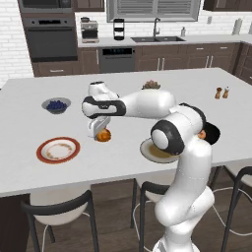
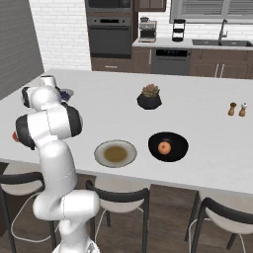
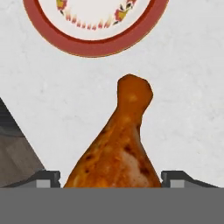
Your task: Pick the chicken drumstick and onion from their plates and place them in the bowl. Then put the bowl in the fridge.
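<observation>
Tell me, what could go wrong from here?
The golden-brown roasted drumstick sits between the fingers of the end effector, off its red-rimmed white plate; the grip looks uncertain, so it could slip. The shallow black bowl holding the round orange onion is far across the counter, so a long carry might drop it.

My white island counter [image 1: 147, 106] carries a red-rimmed plate [image 1: 58, 150] and a grey-olive plate [image 2: 115, 153] near its front edge. The black bowl [image 2: 168, 147], berry bowl [image 1: 56, 105], potted plant [image 2: 149, 97] and shakers [image 2: 237, 109] rest on it too.
</observation>
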